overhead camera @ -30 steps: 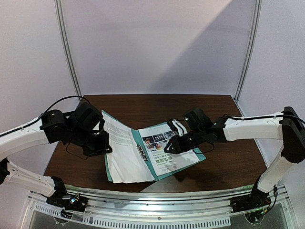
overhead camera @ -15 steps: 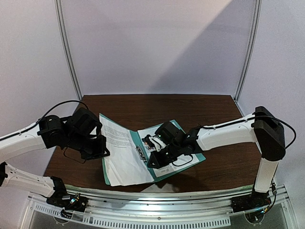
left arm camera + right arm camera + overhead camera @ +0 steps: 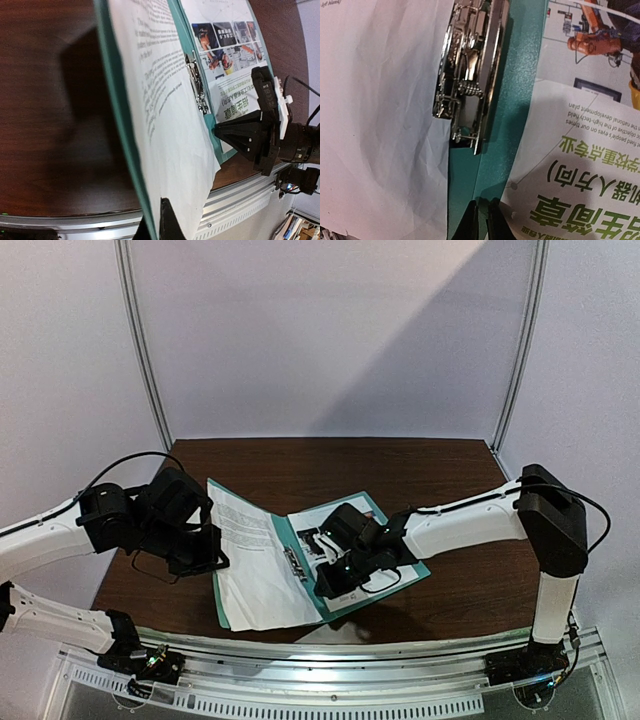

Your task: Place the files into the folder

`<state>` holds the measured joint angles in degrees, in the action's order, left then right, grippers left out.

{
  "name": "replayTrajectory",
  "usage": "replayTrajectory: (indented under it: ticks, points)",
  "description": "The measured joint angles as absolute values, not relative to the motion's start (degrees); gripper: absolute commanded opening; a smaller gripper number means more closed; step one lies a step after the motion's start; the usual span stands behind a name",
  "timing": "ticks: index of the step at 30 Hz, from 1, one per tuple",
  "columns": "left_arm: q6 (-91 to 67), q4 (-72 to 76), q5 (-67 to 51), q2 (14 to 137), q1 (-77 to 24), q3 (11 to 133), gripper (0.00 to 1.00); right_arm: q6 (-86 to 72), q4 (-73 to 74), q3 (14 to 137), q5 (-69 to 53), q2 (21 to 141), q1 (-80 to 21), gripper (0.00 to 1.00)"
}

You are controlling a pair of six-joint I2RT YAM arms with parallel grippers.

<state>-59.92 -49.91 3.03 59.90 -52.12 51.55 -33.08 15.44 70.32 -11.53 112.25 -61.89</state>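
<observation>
The teal folder [image 3: 288, 537] lies open on the table. Its left cover [image 3: 112, 100] is lifted, with the plain white text sheet [image 3: 250, 560] lying against it. My left gripper [image 3: 214, 562] is shut on the left edge of that cover and sheet, as the left wrist view [image 3: 157, 222] shows. The colour-photo sheet [image 3: 308, 524] lies flat on the right cover. My right gripper [image 3: 328, 585] is shut and empty, with its tips [image 3: 482, 220] on the teal spine just below the metal clip [image 3: 467, 75], between the white sheet [image 3: 380, 100] and the colour sheet [image 3: 580, 150].
The dark wooden table [image 3: 450, 480] ends in a metal rail [image 3: 330, 650] at the near edge. White walls and frame posts [image 3: 145, 350] surround the table. My right arm [image 3: 460, 520] stretches across the right half of the table.
My right gripper has moved left and nearer, from over the colour sheet to the folder's spine by the clip. My left gripper keeps holding the raised cover and has shifted slightly left.
</observation>
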Motion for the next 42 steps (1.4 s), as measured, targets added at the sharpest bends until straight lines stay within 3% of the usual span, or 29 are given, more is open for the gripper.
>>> replayTrajectory:
  ticks: [23,33,37,42]
  points:
    - [-59.2,-50.2,3.7,59.9,-52.1,51.5,0.00,-30.5,23.2,73.5,-3.3,112.2,-62.5,0.10]
    - [-58.2,-51.2,4.1,59.9,-52.1,51.6,0.00,-28.9,20.6,73.7,-16.7,112.2,-62.2,0.19]
    - [-57.8,-52.4,4.4,59.9,-52.1,52.2,0.00,-28.3,20.4,76.1,-20.7,112.2,-62.1,0.33]
    - [-57.1,-54.0,4.6,59.9,-52.1,53.2,0.00,-27.6,20.4,77.6,-21.8,109.6,-59.6,0.58]
